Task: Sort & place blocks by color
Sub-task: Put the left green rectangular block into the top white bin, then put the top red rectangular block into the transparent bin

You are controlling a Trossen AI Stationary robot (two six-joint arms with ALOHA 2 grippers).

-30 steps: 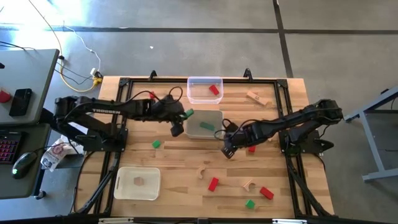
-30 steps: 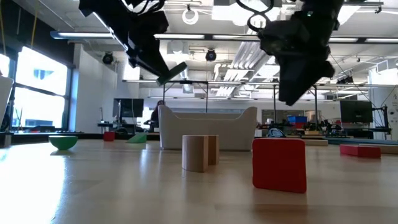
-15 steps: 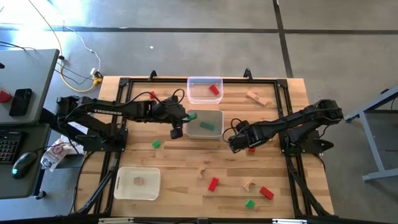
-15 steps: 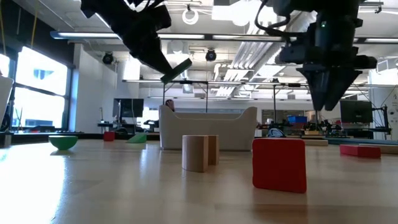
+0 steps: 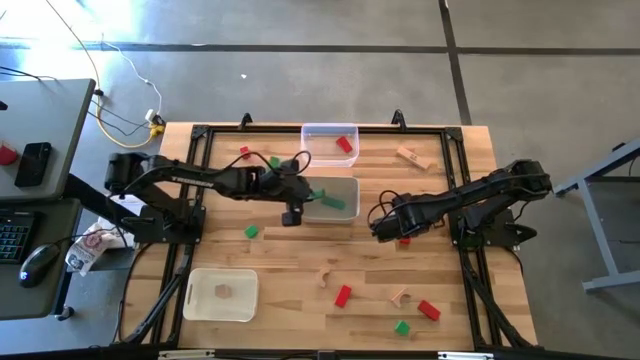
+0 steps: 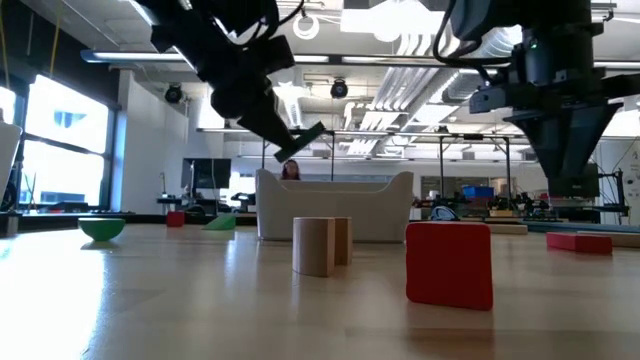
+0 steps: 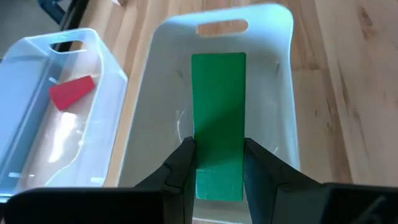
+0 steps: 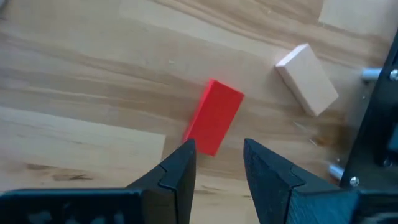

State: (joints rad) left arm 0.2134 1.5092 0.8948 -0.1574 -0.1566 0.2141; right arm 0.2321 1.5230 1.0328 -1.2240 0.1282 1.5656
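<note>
Left arm: reaches from the counter's (image 5: 270, 262) left edge toward the centre, ending over the white tray (image 5: 349, 183).
Left gripper (image 7: 217, 163): closed on a flat green block (image 7: 219, 118), pinching its near end between both fingers; the block's free end projects out over the white tray's interior.
Green block, low view: held tilted in the air, clear of the counter.
Clear tray (image 5: 327, 130): stands at the far edge just beyond the white tray; it holds one red block (image 5: 345, 144).
Cream tray (image 5: 222, 295): sits at the near left of the counter, with one light wood block (image 5: 222, 291) inside.
Loose green block (image 5: 251, 232): lies on the counter, near the left gripper on its near side.
Right arm: reaches from the right edge toward the centre.
Right gripper (image 8: 217, 163): fingers parted, holding nothing, poised directly above a red bar block (image 8: 213, 116).
Red bar block: lies flat on the counter, in line with the gap between the fingers; contact cannot be determined.
Light wood block (image 8: 307, 78): lies on the counter near the red bar, apart from it.
Remaining blocks: red, green and wood pieces lie scattered across the near right of the counter.
</note>
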